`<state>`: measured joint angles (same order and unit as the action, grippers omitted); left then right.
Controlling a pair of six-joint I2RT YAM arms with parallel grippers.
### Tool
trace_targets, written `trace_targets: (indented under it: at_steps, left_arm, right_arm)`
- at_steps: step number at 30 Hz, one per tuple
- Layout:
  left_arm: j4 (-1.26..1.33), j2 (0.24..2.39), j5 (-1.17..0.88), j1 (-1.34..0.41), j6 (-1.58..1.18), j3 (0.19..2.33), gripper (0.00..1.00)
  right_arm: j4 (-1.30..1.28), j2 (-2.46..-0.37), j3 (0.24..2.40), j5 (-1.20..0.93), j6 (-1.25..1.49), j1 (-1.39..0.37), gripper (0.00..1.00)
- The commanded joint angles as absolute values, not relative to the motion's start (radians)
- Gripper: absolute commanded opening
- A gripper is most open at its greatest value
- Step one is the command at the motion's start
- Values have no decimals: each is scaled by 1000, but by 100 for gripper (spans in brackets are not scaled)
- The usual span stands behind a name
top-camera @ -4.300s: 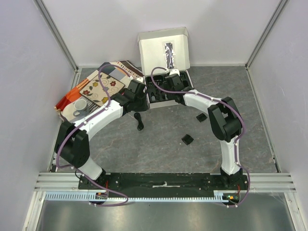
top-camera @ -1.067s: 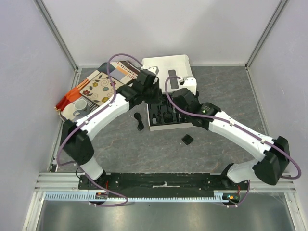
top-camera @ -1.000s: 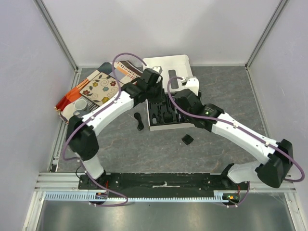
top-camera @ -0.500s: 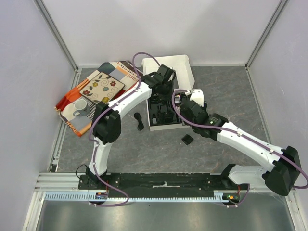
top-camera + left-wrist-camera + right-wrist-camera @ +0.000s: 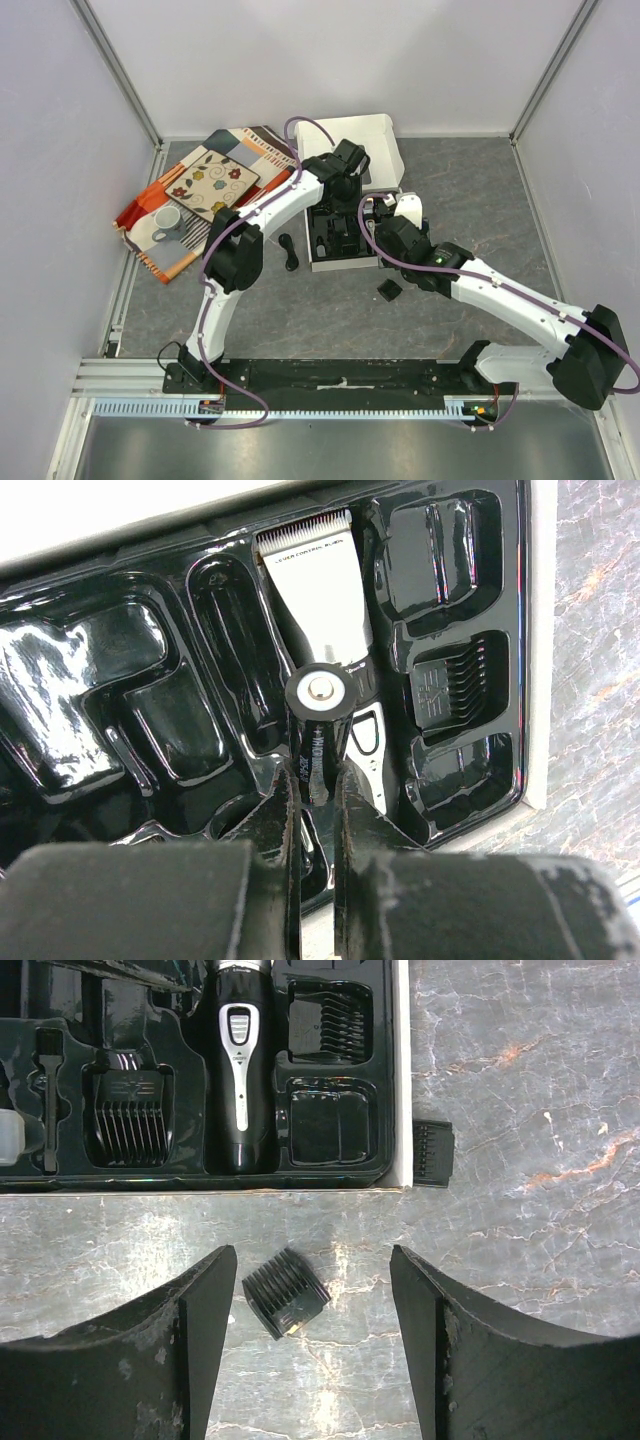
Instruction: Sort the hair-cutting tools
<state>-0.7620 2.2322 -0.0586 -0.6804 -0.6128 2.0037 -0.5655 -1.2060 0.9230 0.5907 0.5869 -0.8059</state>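
Left jaws: clamped on the tiny cylinder point(image 5: 320, 692), its silver cap facing my wrist camera. The left gripper point(image 5: 316, 780) hangs over the black moulded tray point(image 5: 90, 680).
Right jaws: spread wide and holding nothing. The right gripper point(image 5: 310, 1260) hovers above the loose comb attachment point(image 5: 285, 1295), which lies on the table point(image 5: 520, 1260).
Cylinder risk: the part is round and the pinch is narrow, so I judge it could pivot or roll out. It sits above the clipper point(image 5: 315, 590); released here it lands on the clipper body, not in the empty long slot at 9 o'clock.
Comb risk: it lies askew and nearer the left finger. Closing from here may catch only a corner and skid it away.
Neighbour: a second comb point(image 5: 432, 1155) sits at 1 o'clock from the loose one, touching the box point(image 5: 402, 1080). A sideways shove could knock it.
Arm risk: in the top view both wrists crowd the same box, the right at 5 o'clock of the left, so I expect contact if either swings.
Cord point(image 5: 289, 250): on the table at 9 o'clock of the box, untouched.
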Motion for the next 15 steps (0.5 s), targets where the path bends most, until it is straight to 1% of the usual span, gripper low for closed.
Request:
trace_targets:
  at_steps: [1,15]
  left_arm:
    - [-758,2230,-57,-675,-647,2042,2]
    - [-758,2215,-38,-660,-661,1990,3]
  right_arm:
    - [-525,-1186,917,581,594,-810,71]
    - [-518,-1198,919,560,607,-810,72]
